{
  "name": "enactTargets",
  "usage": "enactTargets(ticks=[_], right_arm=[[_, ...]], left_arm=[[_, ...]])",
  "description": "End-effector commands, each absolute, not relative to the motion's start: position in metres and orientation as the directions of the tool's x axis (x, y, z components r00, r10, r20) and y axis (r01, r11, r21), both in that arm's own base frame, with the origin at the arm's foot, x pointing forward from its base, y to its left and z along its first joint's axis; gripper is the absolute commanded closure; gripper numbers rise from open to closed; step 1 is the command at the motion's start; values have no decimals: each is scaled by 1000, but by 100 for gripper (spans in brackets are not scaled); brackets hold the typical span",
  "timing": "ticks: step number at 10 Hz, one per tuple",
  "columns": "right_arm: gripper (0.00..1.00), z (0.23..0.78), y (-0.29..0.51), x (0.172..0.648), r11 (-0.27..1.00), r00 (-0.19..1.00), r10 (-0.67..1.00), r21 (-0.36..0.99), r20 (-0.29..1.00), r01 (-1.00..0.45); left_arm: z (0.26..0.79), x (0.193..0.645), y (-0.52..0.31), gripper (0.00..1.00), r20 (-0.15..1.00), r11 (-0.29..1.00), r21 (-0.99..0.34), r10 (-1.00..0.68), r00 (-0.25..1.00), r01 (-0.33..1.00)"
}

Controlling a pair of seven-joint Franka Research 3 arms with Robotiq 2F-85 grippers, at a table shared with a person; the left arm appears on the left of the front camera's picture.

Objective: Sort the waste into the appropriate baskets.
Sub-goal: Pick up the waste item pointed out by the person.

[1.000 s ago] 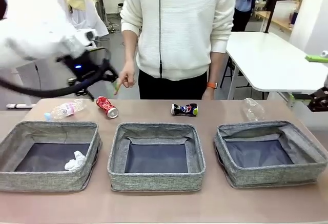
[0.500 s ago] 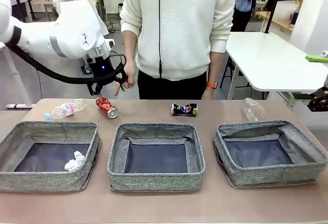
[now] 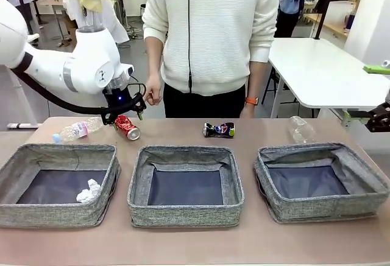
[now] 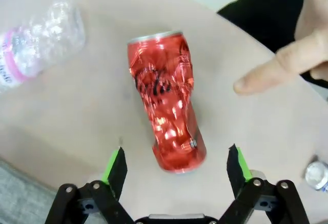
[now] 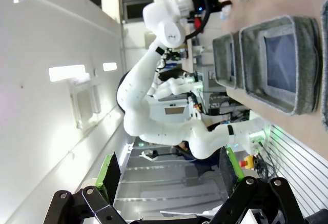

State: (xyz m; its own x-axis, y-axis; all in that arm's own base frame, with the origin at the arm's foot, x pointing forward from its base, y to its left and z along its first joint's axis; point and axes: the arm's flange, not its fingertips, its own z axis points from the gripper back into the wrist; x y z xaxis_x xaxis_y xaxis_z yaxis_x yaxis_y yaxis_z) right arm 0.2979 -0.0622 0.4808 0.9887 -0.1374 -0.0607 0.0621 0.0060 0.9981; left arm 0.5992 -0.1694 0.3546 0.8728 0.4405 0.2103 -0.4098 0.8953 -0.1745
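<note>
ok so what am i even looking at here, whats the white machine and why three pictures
The white machine is a robot arm, one of two, each ending in a two-finger gripper. The wide picture comes from a fixed camera facing a person across the table. The other two come from cameras on the wrists. On the table lie a bottle, a red can, a blue can and a cup, behind three baskets. A paper ball lies in the left basket. The left gripper hangs open over the red can, which the person's hand points at. The right gripper, off to the side, is open too. Nothing is held.
</note>
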Motion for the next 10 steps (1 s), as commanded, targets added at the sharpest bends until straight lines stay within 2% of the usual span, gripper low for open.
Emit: enactTargets(ticks=[1,7,8,9,10], right_arm=[[0,483,-64,299,-8,990,-134,999,-33,32],[0,483,-64,299,-8,990,-134,999,-33,32],[0,483,-64,299,-8,990,-134,999,-33,32],[0,483,-64,299,-8,990,-134,999,-33,32],[0,483,-64,299,-8,990,-134,999,-33,32]], left_arm=[[342,597,-170,0,313,914,-164,405,859,-371],[316,599,-172,0,259,920,-128,392,883,-371],[315,599,-171,48,263,920,-114,392,881,-375],[314,599,-171,58,262,919,-113,394,881,-378],[314,599,-171,100,262,920,-111,393,882,-376]])
